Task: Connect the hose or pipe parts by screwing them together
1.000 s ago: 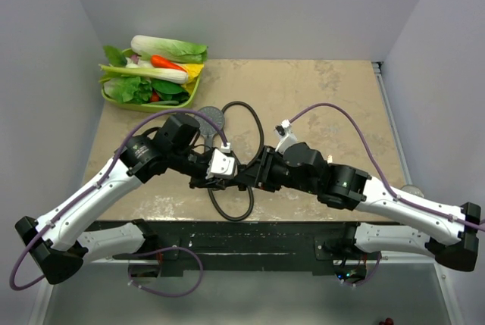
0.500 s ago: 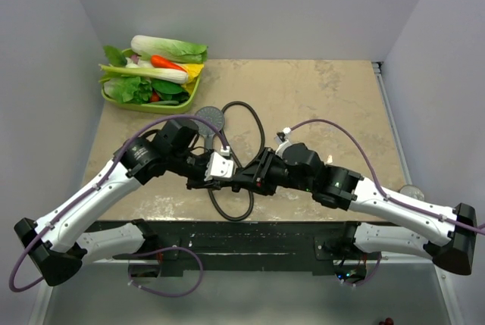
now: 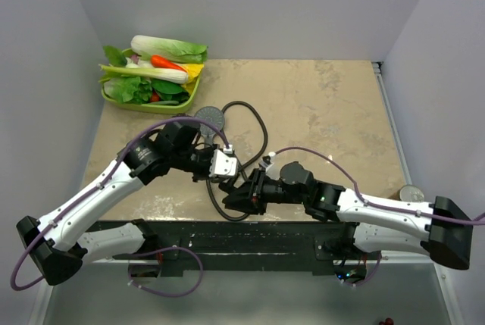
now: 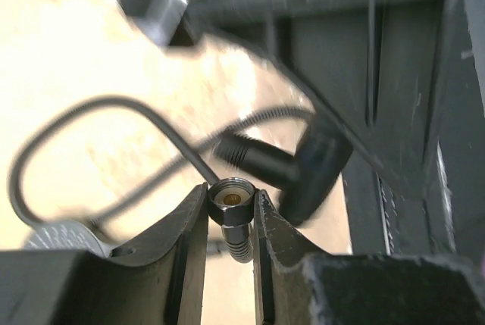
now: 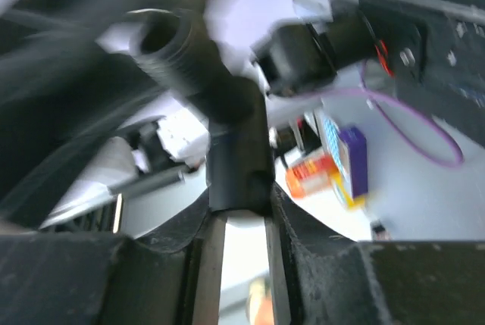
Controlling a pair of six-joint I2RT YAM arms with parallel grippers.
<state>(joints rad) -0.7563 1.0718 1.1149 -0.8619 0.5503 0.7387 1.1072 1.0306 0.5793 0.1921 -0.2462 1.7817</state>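
Right gripper (image 5: pixel 239 204) has dropped nearer, and we see it clamping a threaded fitting (image 5: pixel 182 52); left gripper (image 4: pixel 230 207) pinches the hose nut (image 4: pixel 231 195).

The hose nut (image 4: pixel 231 198) is shiny metal, the threaded fitting (image 5: pixel 178 45) matt black.

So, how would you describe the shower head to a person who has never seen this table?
Start at the green tray of vegetables in the far left corner of the table. To its right, beside the left arm, sits the shower head. It is the only flat, round, grey disc; the hose next to it is a thin black loop.
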